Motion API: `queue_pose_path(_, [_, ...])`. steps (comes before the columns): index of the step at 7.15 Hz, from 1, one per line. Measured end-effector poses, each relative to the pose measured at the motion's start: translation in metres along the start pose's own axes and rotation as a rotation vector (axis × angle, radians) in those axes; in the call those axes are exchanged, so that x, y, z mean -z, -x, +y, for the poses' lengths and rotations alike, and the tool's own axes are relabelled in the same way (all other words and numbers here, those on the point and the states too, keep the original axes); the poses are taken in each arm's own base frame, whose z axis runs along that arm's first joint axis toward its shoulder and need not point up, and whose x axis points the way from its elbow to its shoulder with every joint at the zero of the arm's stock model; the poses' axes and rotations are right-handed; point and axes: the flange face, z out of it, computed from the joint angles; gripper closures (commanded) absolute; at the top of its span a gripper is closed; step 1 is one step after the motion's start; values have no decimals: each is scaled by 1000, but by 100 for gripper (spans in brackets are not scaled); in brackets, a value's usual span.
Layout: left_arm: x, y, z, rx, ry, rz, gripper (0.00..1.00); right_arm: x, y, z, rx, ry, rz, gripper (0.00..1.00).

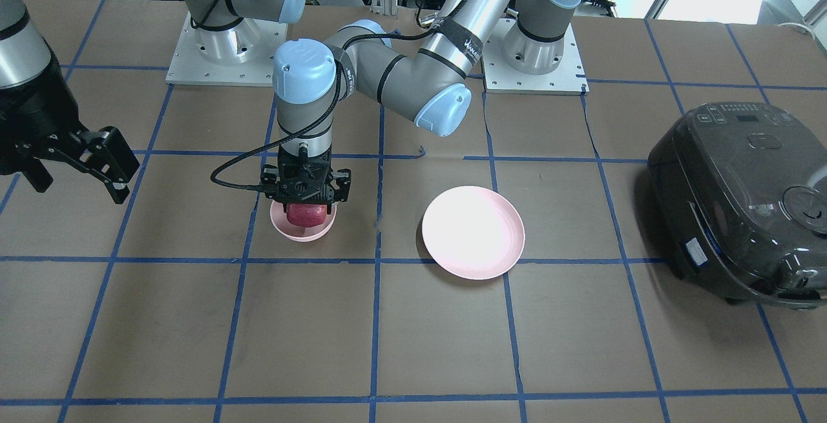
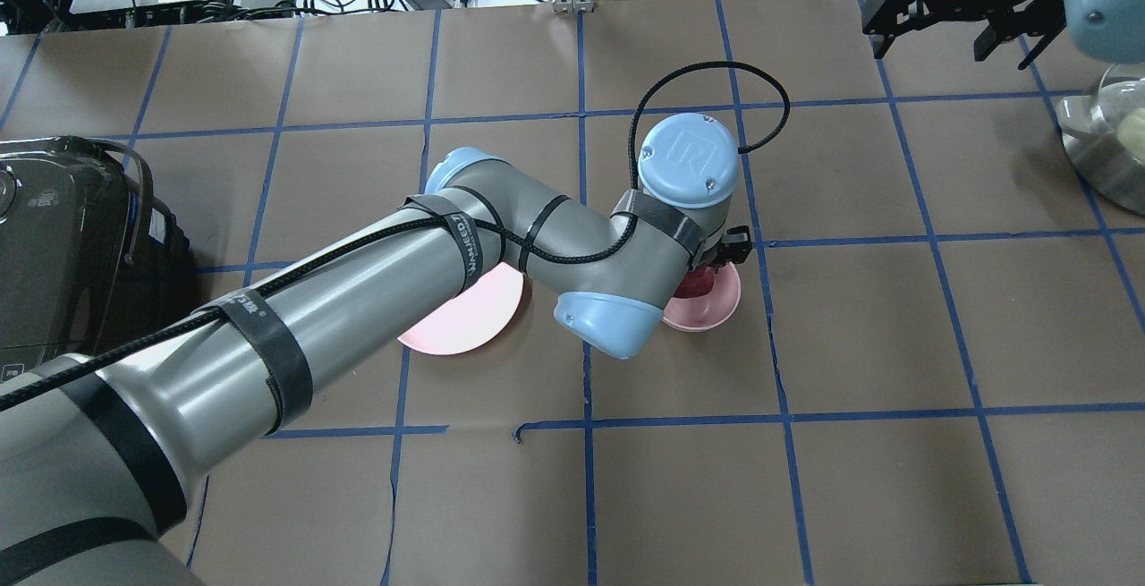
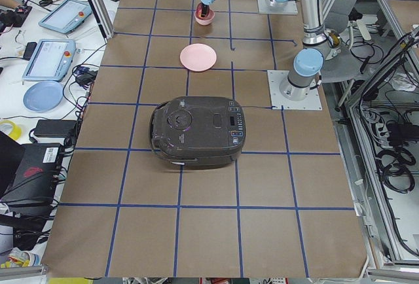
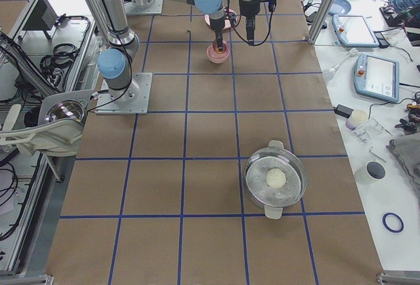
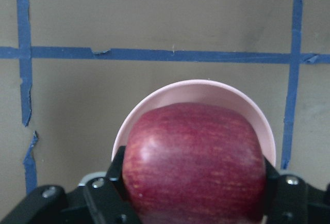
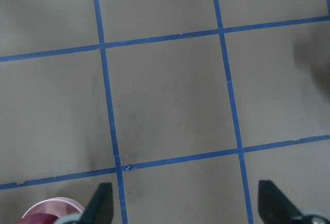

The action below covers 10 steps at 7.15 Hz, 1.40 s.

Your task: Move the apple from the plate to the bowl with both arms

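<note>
The dark red apple (image 1: 305, 214) is between the fingers of my left gripper (image 1: 305, 206), which is shut on it and holds it down in the small deep pink bowl (image 1: 291, 232). In the left wrist view the apple (image 5: 193, 162) fills the bowl (image 5: 154, 105), with a black finger (image 5: 114, 170) against each side. The wide pink plate (image 1: 473, 232) lies empty beside the bowl; the left arm partly hides the plate in the overhead view (image 2: 456, 322). My right gripper (image 1: 81, 187) is open and empty, raised well away from the bowl, which shows at the right wrist view's lower left corner (image 6: 51, 211).
A dark rice cooker (image 1: 743, 203) stands on the robot's left side of the table. A metal pot (image 4: 275, 178) with a pale ball in it stands on the robot's right side. The left arm's elbow (image 2: 608, 322) hangs over the table between plate and bowl.
</note>
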Motion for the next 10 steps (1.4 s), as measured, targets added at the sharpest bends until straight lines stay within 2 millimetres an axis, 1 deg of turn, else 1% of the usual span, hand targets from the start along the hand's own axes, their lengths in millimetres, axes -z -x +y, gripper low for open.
queue_pose_path(1, [0,0,0,2,-1,2,14,0,0,0,2,-2,3,0])
queue_pose_path(2, [0,-1,0,5,1,6,10,0,-1,0,3,-1,4,0])
queue_pose_path(3, [0,-1,0,7,3,9,0,0,-1,0,3,-1,4,0])
queue_pose_path(4, [5,-1,0,4,-1,14,0,0,-1,0,4,0,4,0])
queue_pose_path(6, [27,0,-3,-8,-24,25,0,0,0,1,1,4,2,0])
queue_pose_path(7, [40,9,-10,-26,-27,21,0,1,0,1,1,4,2,0])
queue_pose_path(8, [54,25,-23,-37,-28,13,0,2,0,2,1,2,2,0])
queue_pose_path(10, [88,66,-54,-4,-31,32,0,2,0,3,0,5,0,0])
